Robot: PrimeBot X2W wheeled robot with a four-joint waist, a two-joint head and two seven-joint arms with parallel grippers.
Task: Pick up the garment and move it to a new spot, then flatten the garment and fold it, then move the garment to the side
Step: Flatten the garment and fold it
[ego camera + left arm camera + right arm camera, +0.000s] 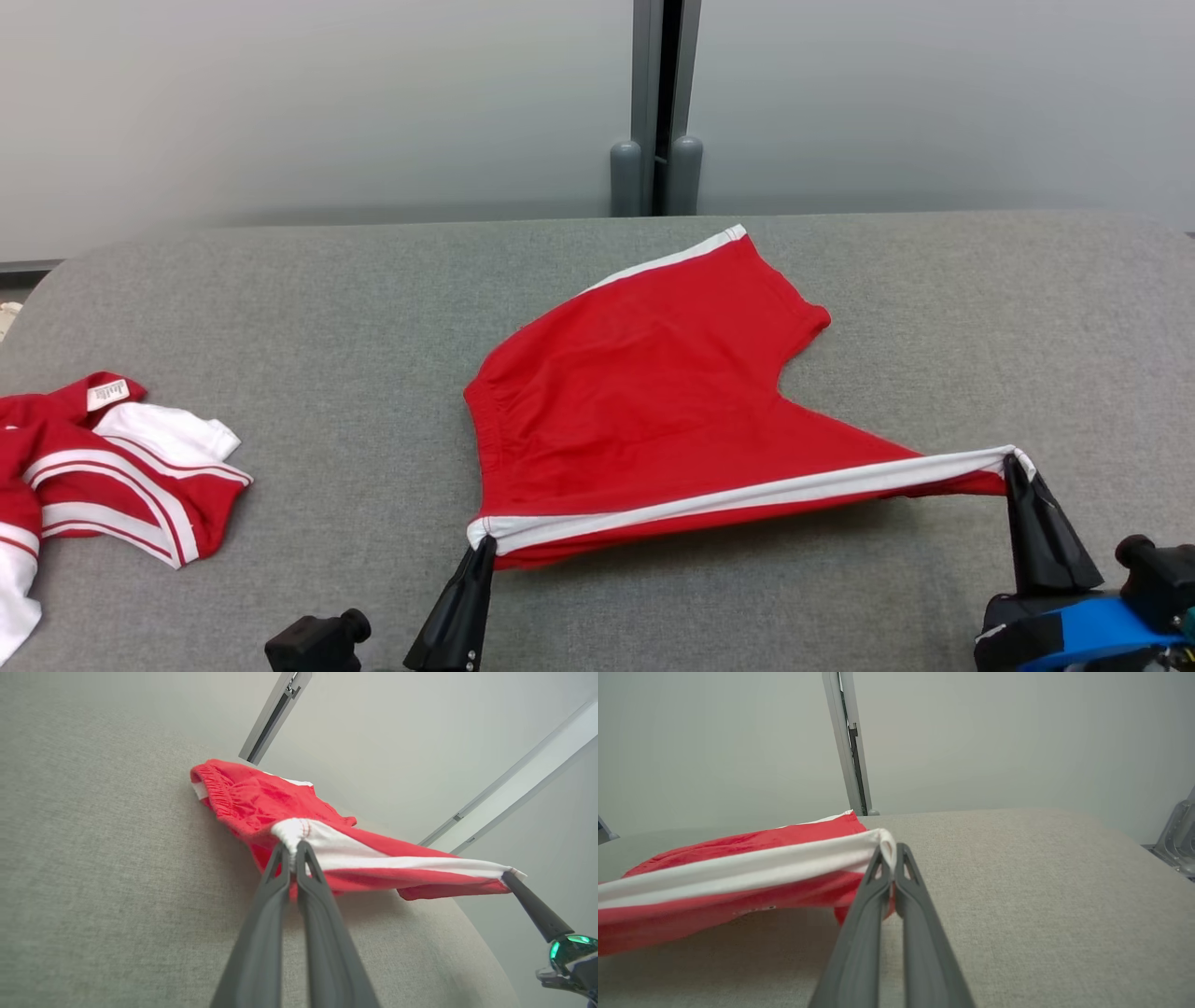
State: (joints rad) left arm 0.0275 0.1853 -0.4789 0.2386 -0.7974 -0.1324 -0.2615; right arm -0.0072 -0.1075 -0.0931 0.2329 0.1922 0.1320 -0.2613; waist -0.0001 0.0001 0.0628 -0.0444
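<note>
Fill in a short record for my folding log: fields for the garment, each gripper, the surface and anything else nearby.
garment: red shorts, white side stripe; near edge lifted and stretched taut, far part lying on the surface
left gripper: shut on the waistband-end corner
right gripper: shut on the leg-hem corner
surface: grey fabric-covered table
other: crumpled red-and-white shirt at the left, apart from the shorts

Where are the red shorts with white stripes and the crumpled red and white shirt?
Red shorts with white stripes (644,401): head view, middle of the red cloth.
Crumpled red and white shirt (112,476): head view, striped part.
</note>
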